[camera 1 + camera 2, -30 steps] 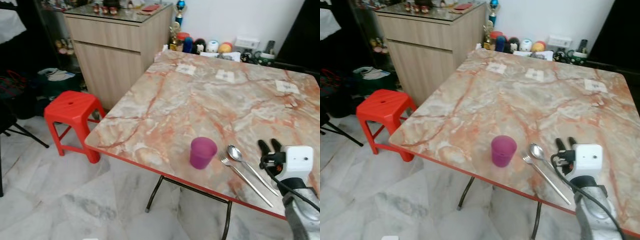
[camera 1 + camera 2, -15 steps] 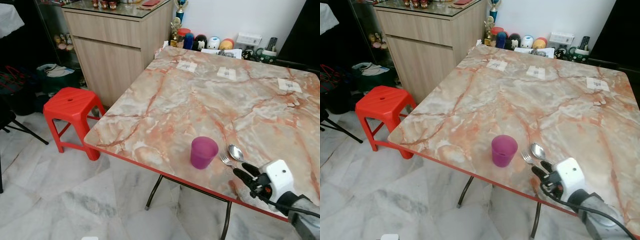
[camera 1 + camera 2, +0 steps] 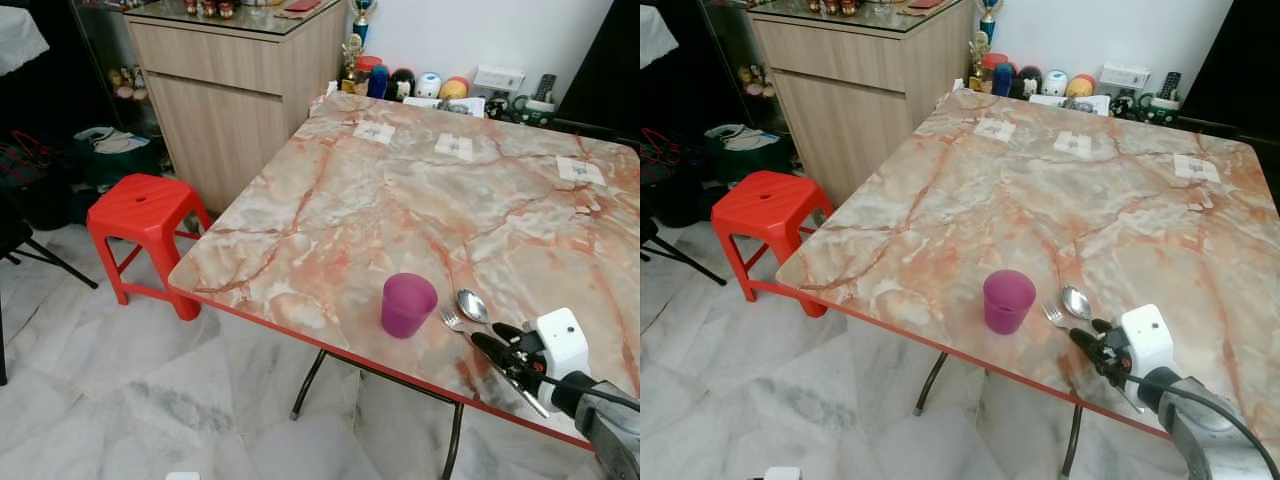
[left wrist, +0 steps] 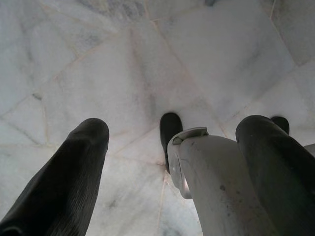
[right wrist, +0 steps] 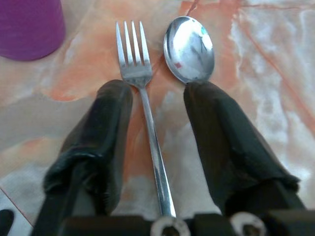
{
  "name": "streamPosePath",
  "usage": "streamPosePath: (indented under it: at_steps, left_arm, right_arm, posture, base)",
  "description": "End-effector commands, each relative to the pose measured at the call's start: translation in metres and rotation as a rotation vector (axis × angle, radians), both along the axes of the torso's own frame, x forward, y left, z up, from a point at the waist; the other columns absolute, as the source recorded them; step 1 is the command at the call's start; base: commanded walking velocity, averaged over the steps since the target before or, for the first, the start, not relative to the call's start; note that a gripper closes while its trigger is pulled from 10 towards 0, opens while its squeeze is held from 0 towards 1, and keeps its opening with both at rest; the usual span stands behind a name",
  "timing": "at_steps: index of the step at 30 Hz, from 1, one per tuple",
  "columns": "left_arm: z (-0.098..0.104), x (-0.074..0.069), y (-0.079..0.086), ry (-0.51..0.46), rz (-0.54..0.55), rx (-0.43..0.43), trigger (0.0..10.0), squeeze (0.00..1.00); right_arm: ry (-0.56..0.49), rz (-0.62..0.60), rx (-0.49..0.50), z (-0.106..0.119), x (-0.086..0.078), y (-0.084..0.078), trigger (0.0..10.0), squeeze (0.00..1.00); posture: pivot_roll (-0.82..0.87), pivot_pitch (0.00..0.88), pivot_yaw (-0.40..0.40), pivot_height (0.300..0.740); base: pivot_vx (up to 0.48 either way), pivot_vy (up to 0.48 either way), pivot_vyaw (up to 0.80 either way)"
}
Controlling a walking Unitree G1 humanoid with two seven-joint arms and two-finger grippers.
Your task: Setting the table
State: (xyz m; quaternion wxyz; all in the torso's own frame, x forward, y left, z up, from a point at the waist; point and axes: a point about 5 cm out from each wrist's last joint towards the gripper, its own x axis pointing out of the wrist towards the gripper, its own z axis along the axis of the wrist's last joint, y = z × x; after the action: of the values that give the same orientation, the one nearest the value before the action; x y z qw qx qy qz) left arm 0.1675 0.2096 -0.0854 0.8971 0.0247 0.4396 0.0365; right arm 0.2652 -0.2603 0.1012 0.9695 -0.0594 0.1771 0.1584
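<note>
1. The bench is judged to be partly set; one place is laid near its front edge, and the rest of the marble top is bare apart from three small paper slips toward the far side; plates and further places, if wanted, are judged to be left to do.
2. One stool is seen on the floor beside the bench; it is red and well apart from the laid things.
3. One cup, purple, is stood upright near the front edge; it is just beside the cutlery and not touching it.
4. One right tool is held low over the cutlery handles; its fingers are spread apart, the fork handle lies between them, and nothing is gripped.
5. One left tool is hung idle over the floor, its fingers apart and holding nothing.
6. One spoon is laid bowl-up beside the fork.
7. One fork is laid between cup and spoon; whether it must be straightened cannot be told.
</note>
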Motion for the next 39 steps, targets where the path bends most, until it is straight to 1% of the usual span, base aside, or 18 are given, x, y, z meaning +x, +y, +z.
streamPosePath:
  at_steps: [1, 3, 8, 11, 12, 14, 22, 24, 28, 35, 39]
  left_arm:
    - [-0.004, -0.007, -0.004, 0.036, -0.005, -0.006, 10.0, 0.00]
    - [-0.004, -0.006, -0.005, 0.035, -0.006, -0.006, 10.0, 0.00]
    - [-0.004, -0.008, -0.002, 0.038, -0.005, -0.005, 10.0, 0.00]
    - [-0.005, -0.011, 0.000, 0.050, -0.003, -0.003, 10.0, 0.00]
    - [-0.006, -0.013, 0.001, 0.057, -0.003, -0.002, 10.0, 0.00]
    - [-0.006, -0.013, 0.002, 0.060, -0.002, -0.001, 10.0, 0.00]
    - [-0.007, -0.020, 0.010, 0.081, 0.009, 0.006, 10.0, 0.00]
    - [-0.007, -0.021, 0.010, 0.083, 0.008, 0.007, 10.0, 0.00]
    - [-0.008, -0.024, 0.010, 0.089, 0.005, 0.007, 10.0, 0.00]
    - [-0.009, -0.028, 0.012, 0.091, 0.007, 0.006, 10.0, 0.00]
    - [-0.009, -0.027, 0.012, 0.090, 0.005, 0.007, 10.0, 0.00]
  right_arm:
    - [0.031, -0.003, -0.002, -0.001, 0.002, -0.003, 10.0, 0.00]
    - [0.031, 0.013, -0.014, -0.001, 0.005, -0.003, 10.0, 0.00]
    - [0.033, -0.006, -0.008, -0.001, 0.009, -0.006, 10.0, 0.00]
    - [0.041, 0.016, -0.003, -0.001, 0.009, -0.003, 10.0, 0.00]
    - [0.050, 0.047, 0.002, -0.002, 0.009, 0.001, 10.0, 0.00]
    - [0.055, 0.067, 0.002, -0.004, 0.008, 0.003, 10.0, 0.00]
    - [0.074, 0.071, 0.004, -0.009, 0.008, 0.005, 10.0, 0.00]
    - [0.081, 0.060, -0.012, -0.011, 0.007, 0.003, 10.0, 0.00]
    - [0.085, 0.045, -0.014, -0.013, 0.007, 0.000, 10.0, 0.00]
    - [0.086, 0.047, 0.012, -0.018, 0.010, 0.007, 10.0, 0.00]
    - [0.094, 0.045, 0.019, -0.021, 0.011, 0.009, 10.0, 0.00]
  posture:
    - [-0.02, 0.107, -0.015, 0.740]
    - [-0.02, 0.107, -0.015, 0.740]
    - [-0.02, 0.097, -0.010, 0.740]
    - [-0.02, 0.093, -0.010, 0.740]
    - [-0.02, 0.093, -0.010, 0.740]
    - [-0.02, 0.090, -0.010, 0.740]
    - [-0.02, 0.085, -0.009, 0.740]
    - [-0.02, 0.085, -0.008, 0.740]
    - [-0.02, 0.085, -0.007, 0.740]
    - [-0.02, 0.091, -0.008, 0.740]
    - [-0.02, 0.091, -0.008, 0.740]
  base:
    - [0.000, 0.000, 0.00]
    - [0.000, 0.000, 0.00]
    - [0.000, 0.000, 0.00]
    - [0.000, 0.000, 0.00]
    - [0.000, 0.000, 0.00]
    - [0.000, 0.000, 0.00]
    - [0.000, 0.000, 0.00]
    - [0.000, 0.000, 0.00]
    - [0.000, 0.000, 0.00]
    - [0.000, 0.000, 0.00]
    - [0.000, 0.000, 0.00]
